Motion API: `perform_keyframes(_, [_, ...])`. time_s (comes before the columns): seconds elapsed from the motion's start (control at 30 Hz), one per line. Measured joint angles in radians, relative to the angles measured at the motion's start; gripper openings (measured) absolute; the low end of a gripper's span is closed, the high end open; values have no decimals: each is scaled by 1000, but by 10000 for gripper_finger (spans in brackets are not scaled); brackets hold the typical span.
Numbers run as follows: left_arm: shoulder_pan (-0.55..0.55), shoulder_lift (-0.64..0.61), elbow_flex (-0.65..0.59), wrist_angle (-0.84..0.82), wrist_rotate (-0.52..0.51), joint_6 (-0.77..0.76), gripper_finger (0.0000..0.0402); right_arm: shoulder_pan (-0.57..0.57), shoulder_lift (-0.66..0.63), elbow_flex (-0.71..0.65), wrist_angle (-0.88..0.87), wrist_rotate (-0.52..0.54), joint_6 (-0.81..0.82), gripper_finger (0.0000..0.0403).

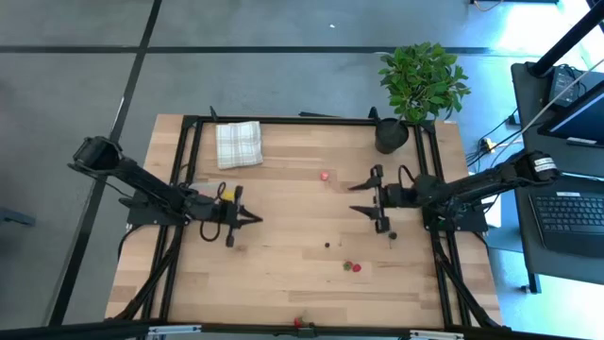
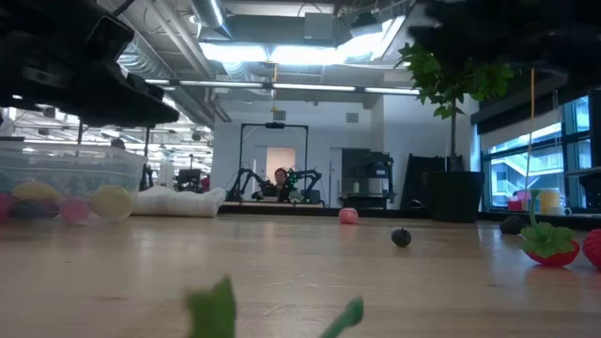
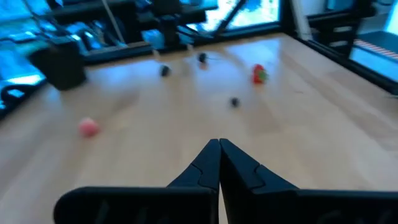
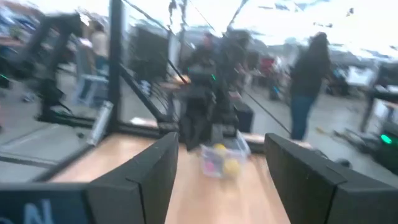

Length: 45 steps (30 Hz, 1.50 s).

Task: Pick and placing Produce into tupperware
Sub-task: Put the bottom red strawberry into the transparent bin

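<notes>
From above, the left gripper [image 1: 255,218] hovers over the left half of the wooden table [image 1: 283,274], fingers pinched together on nothing. The clear container [image 1: 226,195] sits just behind it, mostly hidden by the arm, only a bit of yellow showing. The right gripper [image 1: 362,211] hangs over the right half with fingers spread wide, holding nothing. Loose fruit lies around: a pink piece [image 1: 324,175] near the middle, a dark cherry [image 1: 327,245], a red strawberry [image 1: 357,267] toward the front. A folded checked cloth [image 1: 238,144] and a potted plant [image 1: 419,85] sit at the back.

Down at table level the container [image 2: 66,178] is see-through with yellow and pink pieces inside; a cherry [image 2: 401,238] and a strawberry [image 2: 549,246] rest on the wood.

Left wrist view: closed fingers [image 3: 239,171], pink piece [image 3: 89,127] and strawberry [image 3: 259,74] ahead.

Right wrist view: open fingers [image 4: 149,174], container [image 4: 224,158] between them farther off, holding yellow and pink fruit; a person [image 4: 308,87] stands in the room beyond
</notes>
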Motion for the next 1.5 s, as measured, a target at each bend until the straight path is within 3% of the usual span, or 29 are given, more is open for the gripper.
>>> perform_keyframes(0.17, [44,-41,5,10,-28,92,0,-85,99,123,-73,2,0,240])
perform_keyframes(0.43, [102,-57,9,35,-53,43,11,-180,204,350,-372,1,55,240])
perform_keyframes(0.57, [141,-57,9,34,-56,11,49,-202,234,446,-547,-9,56,240])
perform_keyframes(0.83, [203,-57,9,34,-57,-16,138,-217,265,615,-815,-230,60,240])
perform_keyframes(1.1, [208,-57,10,40,-56,-15,168,-155,335,679,-1003,-390,3,240])
perform_keyframes(1.33, [208,-57,10,40,-55,-15,166,-34,442,680,-985,-411,1,240])
perform_keyframes(1.5, [208,-57,10,40,-55,-12,160,76,548,680,-868,-408,5,240])
